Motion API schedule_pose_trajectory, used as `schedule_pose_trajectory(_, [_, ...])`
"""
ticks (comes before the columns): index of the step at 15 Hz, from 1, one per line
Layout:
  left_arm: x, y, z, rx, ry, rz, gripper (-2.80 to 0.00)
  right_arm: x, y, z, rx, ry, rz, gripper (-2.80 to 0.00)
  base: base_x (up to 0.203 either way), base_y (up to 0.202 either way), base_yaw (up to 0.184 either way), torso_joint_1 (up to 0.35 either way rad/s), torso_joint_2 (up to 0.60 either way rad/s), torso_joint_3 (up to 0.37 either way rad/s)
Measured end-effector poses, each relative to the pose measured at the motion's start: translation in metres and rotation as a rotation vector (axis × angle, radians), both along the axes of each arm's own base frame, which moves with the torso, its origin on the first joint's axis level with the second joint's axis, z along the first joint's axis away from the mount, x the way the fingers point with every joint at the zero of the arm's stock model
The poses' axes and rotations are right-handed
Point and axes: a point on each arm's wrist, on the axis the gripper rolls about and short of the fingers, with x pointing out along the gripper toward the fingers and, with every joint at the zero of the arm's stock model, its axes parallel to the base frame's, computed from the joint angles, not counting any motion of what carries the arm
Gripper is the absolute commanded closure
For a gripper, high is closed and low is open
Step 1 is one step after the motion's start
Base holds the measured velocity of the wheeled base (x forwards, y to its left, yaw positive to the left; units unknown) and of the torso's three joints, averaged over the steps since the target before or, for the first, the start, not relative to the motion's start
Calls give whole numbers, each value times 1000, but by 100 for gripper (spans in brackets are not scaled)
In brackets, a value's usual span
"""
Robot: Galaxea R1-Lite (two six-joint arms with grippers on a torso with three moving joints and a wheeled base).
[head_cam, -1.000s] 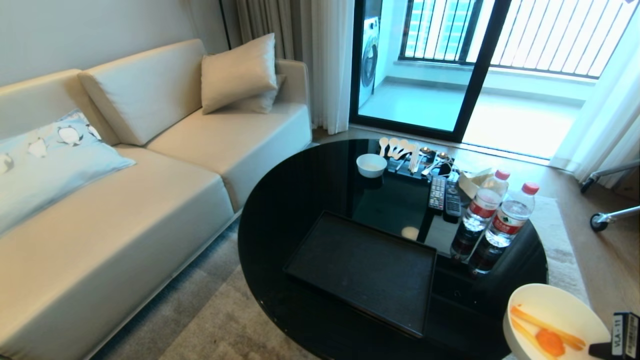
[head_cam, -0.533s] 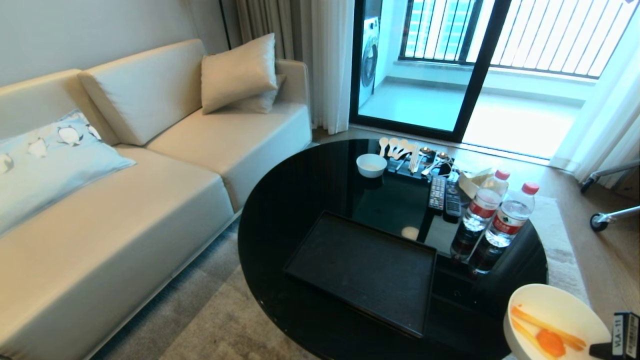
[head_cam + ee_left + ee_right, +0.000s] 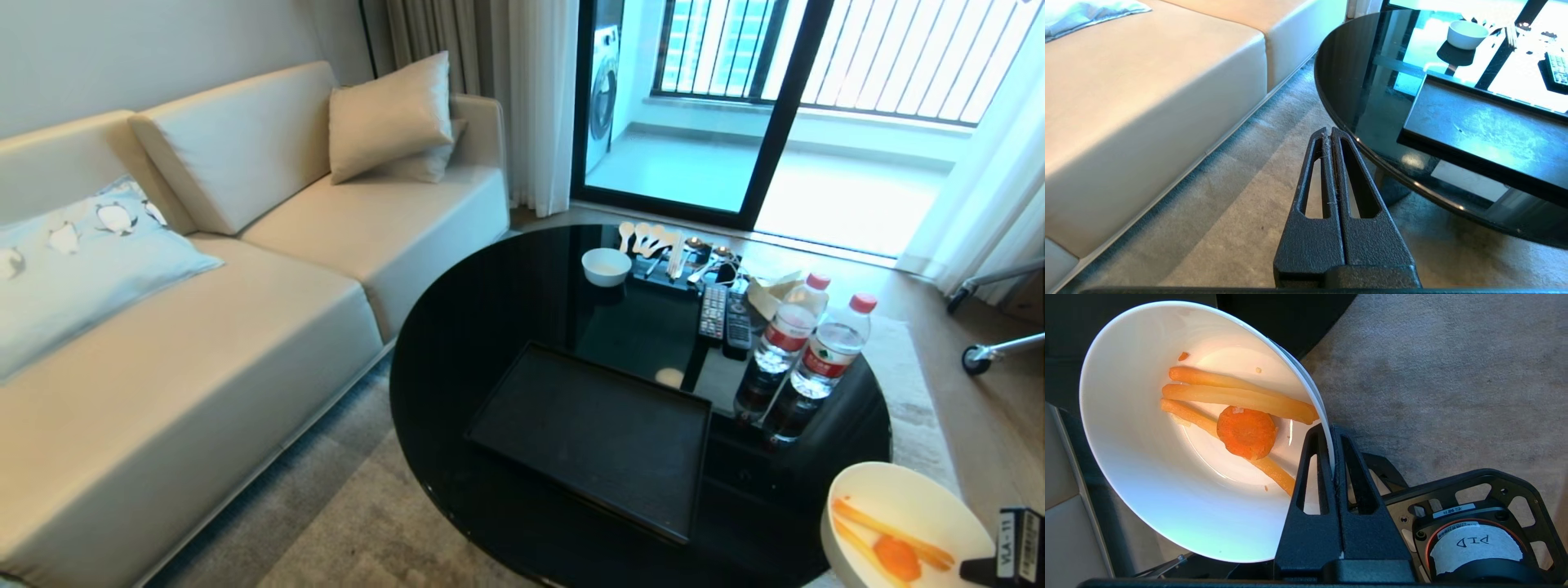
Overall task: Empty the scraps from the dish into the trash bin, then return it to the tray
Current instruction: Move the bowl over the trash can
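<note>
head cam: bowl (image 3: 906, 523) w/ carrot bits (image 3: 894, 545) sits right of tray (image 3: 596, 437), off the table; bin not in shot. left wrist: left claw (image 3: 1327, 134) pressed together, empty. right wrist: right claw (image 3: 1333, 435) pinching bowl rim (image 3: 1314, 404).

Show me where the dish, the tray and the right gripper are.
dish (image 3: 1147, 473): right wrist view, bare inner wall.
tray (image 3: 596, 437): head view, flat black floor.
right gripper (image 3: 1332, 435): right wrist view, fingertips clamping the dish's rim.
</note>
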Motion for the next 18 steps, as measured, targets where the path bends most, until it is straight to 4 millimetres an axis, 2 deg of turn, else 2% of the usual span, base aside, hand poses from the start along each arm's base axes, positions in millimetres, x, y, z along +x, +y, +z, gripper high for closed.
schedule_pose_trajectory(13, [0, 0, 0, 0, 0, 0, 0, 0, 0, 0, -2, 3, -1, 0, -184, 0, -1, 2, 2, 3])
schedule_pose_trajectory(18, [0, 0, 0, 0, 0, 0, 0, 0, 0, 0, -6, 3, 1, 0, -13, 0, -1, 0, 0, 0])
